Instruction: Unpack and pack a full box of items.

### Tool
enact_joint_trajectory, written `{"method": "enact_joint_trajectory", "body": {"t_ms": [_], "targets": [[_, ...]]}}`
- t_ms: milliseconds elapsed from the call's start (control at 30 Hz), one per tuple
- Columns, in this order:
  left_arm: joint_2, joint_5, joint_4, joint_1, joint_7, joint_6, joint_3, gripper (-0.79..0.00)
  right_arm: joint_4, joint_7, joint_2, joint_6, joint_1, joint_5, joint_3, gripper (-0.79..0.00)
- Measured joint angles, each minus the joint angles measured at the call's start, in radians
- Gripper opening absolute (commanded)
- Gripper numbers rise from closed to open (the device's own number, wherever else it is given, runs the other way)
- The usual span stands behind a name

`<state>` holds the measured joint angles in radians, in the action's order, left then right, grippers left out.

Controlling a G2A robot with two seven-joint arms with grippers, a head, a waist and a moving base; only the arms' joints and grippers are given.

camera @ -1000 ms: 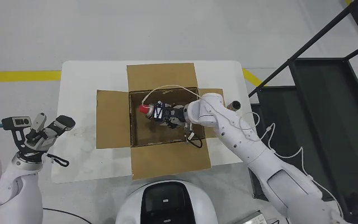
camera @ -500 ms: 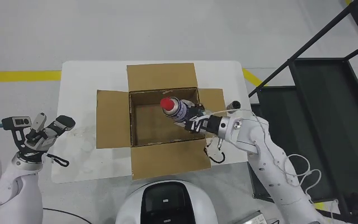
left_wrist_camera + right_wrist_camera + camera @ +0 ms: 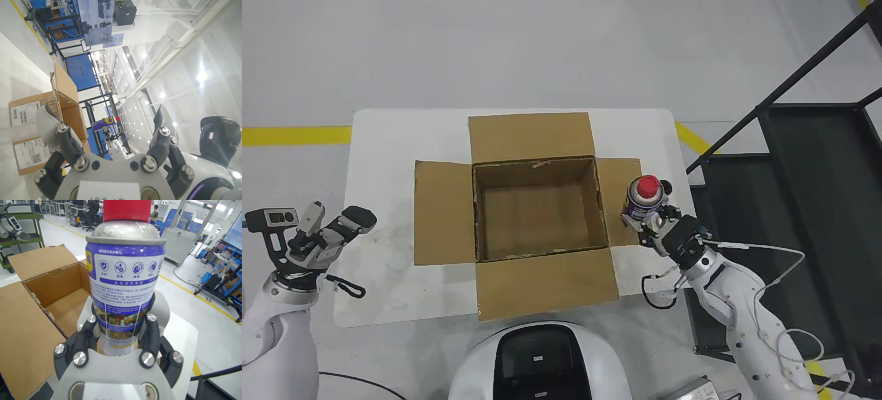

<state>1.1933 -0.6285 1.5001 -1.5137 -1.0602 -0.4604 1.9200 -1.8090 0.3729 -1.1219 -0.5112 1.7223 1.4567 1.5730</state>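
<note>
An open cardboard box (image 3: 535, 258) sits mid-table with its flaps (image 3: 442, 212) spread out; its inside shows bare brown bottom. My right gripper (image 3: 650, 217) is shut on a blue spray can with a red cap (image 3: 645, 193), held upright over the box's right flap near the table's right edge. In the right wrist view the spray can (image 3: 123, 281) stands between the fingers (image 3: 151, 330), with the box (image 3: 62, 287) behind it. My left gripper (image 3: 332, 228) hangs open off the table's left side; in its own view its fingers (image 3: 49, 121) are spread, and the far-off spray can (image 3: 105, 123) shows beyond the box (image 3: 62, 106).
The white table (image 3: 392, 170) has bare surface left of the box and a narrow strip on the right (image 3: 667, 150). A small dark object (image 3: 663, 186) lies by the can at the right edge. A black metal stair frame (image 3: 782, 150) stands close to the table's right side.
My right gripper has lifted the spray can out of the box and carried it rightward to above the right flap. The left arm has not moved.
</note>
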Motion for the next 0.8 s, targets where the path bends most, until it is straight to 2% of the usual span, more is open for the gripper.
{"method": "enact_joint_trajectory", "body": {"t_ms": [600,700,800], "targets": [[0.000,0.000,0.000,0.000,0.000,0.000,0.000,0.000,-0.001,-0.002,0.000,-0.003,-0.001,-0.004,-0.003,-0.785],[0.000,0.000,0.000,0.000,0.000,0.000,0.000,0.000,-0.004,0.042,0.000,-0.060,0.007,-0.069,-0.005,-0.785],[0.000,0.000,0.000,0.000,0.000,0.000,0.000,0.000,0.033,0.133,0.009,-0.141,0.038,-0.044,0.025,-0.785]]}}
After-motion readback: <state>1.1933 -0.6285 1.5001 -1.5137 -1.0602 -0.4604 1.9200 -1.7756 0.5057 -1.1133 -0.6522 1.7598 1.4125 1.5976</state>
